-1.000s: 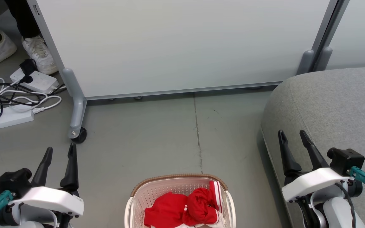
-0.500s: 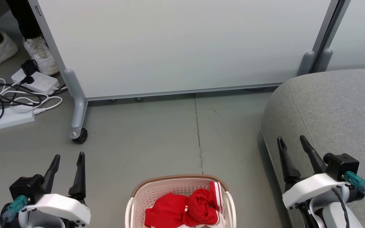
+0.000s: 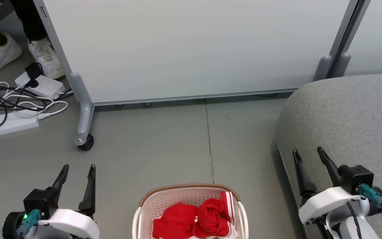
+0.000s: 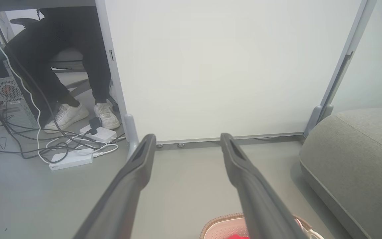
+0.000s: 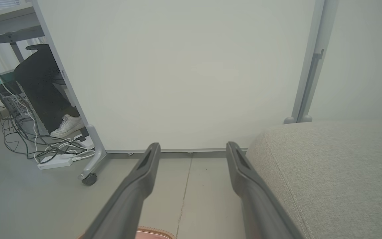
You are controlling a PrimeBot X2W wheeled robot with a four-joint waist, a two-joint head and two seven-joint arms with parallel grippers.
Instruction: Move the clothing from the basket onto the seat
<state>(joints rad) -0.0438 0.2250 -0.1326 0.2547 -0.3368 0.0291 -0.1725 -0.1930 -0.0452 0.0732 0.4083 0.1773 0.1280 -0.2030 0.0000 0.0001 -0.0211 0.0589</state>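
floor (image 3: 164,149) open between basket (image 3: 187,186) and partition (image 3: 191,49) | seat (image 3: 343,113) bounds right side | cables (image 3: 28,108) clutter far left

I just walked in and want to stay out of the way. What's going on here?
A two-armed robot is facing laundry it has not yet picked up. The red clothing lies bunched in the basket on the floor between its arms. The left gripper and right gripper are both open and hold nothing. The grey seat is on its right. A person's shoes show beside the white partition.
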